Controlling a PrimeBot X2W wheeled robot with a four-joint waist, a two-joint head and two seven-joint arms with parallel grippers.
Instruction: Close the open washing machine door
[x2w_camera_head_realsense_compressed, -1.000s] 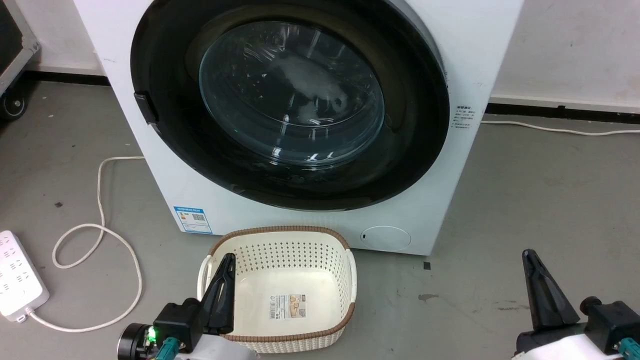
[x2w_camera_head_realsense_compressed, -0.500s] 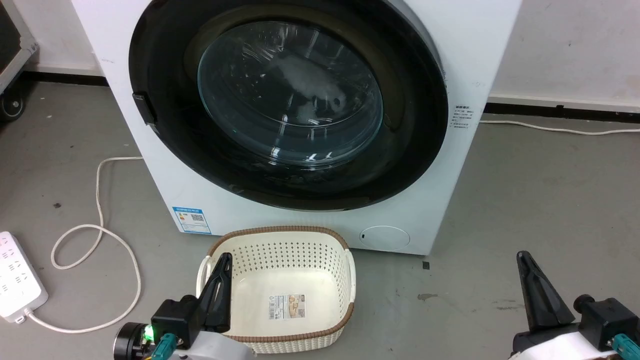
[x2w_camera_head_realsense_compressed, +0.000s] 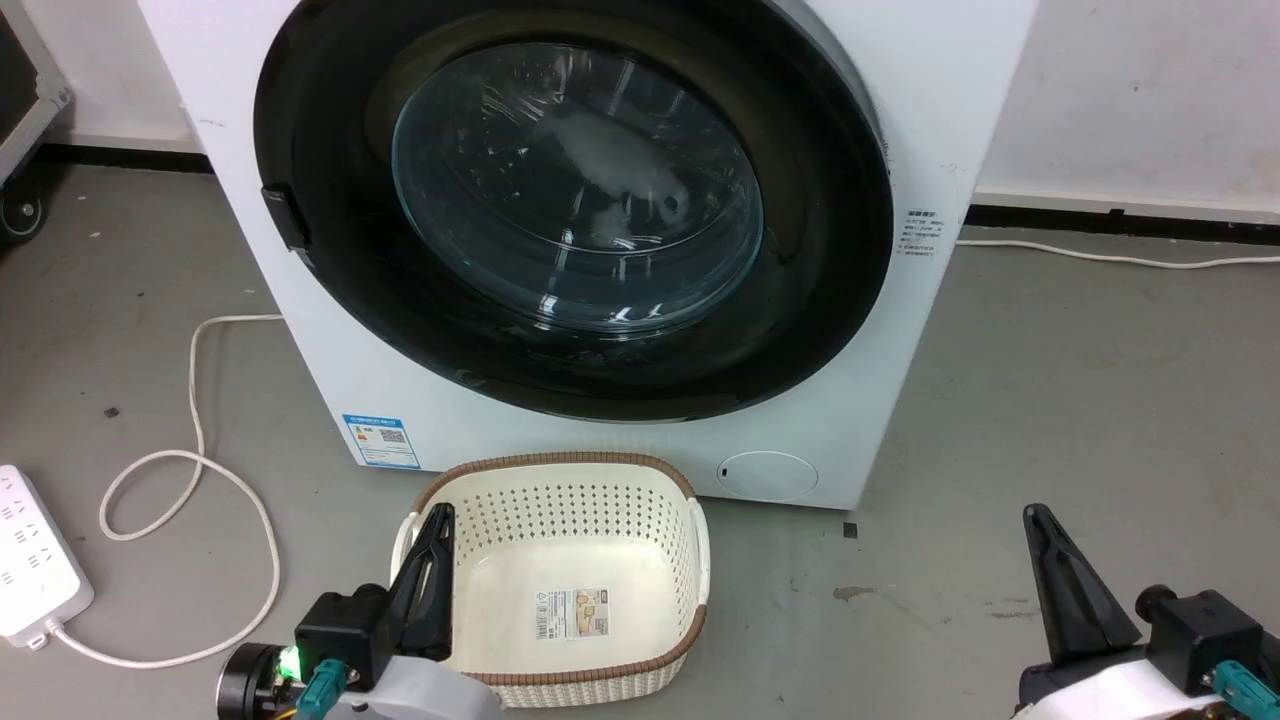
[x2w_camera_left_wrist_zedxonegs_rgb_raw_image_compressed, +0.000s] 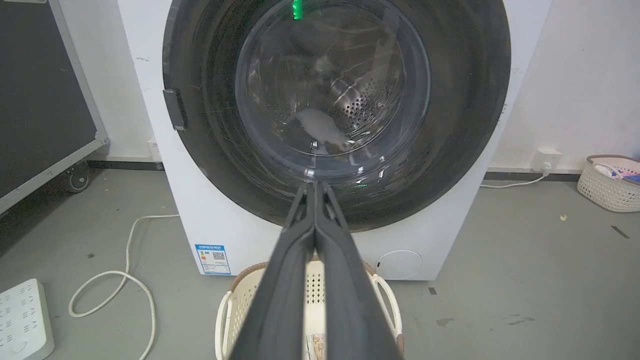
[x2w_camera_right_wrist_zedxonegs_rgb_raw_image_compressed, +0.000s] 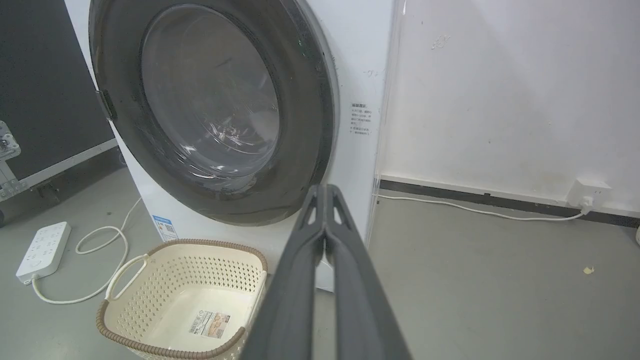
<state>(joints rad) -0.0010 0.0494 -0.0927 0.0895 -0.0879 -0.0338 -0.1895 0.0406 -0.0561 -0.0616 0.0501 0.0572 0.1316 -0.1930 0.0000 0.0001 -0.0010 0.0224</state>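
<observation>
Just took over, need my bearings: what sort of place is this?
Probably a lab or workshop corner set up for laundry, not a home: a washing machine on bare grey floor, a power strip loose beside it, a wheeled equipment case nearby.

Right gripper (x2w_camera_right_wrist_zedxonegs_rgb_raw_image_compressed: 325, 187): two dark fingers rise from the bottom edge, pressed together to the tips, in the air before the lower right front corner of the washing machine (x2w_camera_right_wrist_zedxonegs_rgb_raw_image_compressed: 357, 65).

Washing machine door (x2w_camera_right_wrist_zedxonegs_rgb_raw_image_compressed: 305, 125): glossy black rim lies flat against the white front. The domed glass window (x2w_camera_right_wrist_zedxonegs_rgb_raw_image_compressed: 210, 100) shows reflections. There is a small dark latch (x2w_camera_right_wrist_zedxonegs_rgb_raw_image_compressed: 106, 104) on the left rim.

Basket (x2w_camera_right_wrist_zedxonegs_rgb_raw_image_compressed: 210, 243): cream, perforated, brown rim. It stands on the floor (x2w_camera_right_wrist_zedxonegs_rgb_raw_image_compressed: 500, 280) just in front of the machine, with a sticker on its bottom.

Power strip (x2w_camera_right_wrist_zedxonegs_rgb_raw_image_compressed: 42, 249): white, on the floor left of the basket, with its cable (x2w_camera_right_wrist_zedxonegs_rgb_raw_image_compressed: 100, 240) looped beside it.

Wall (x2w_camera_right_wrist_zedxonegs_rgb_raw_image_compressed: 500, 90): white. A plug (x2w_camera_right_wrist_zedxonegs_rgb_raw_image_compressed: 590, 192) sits low at the right.
</observation>
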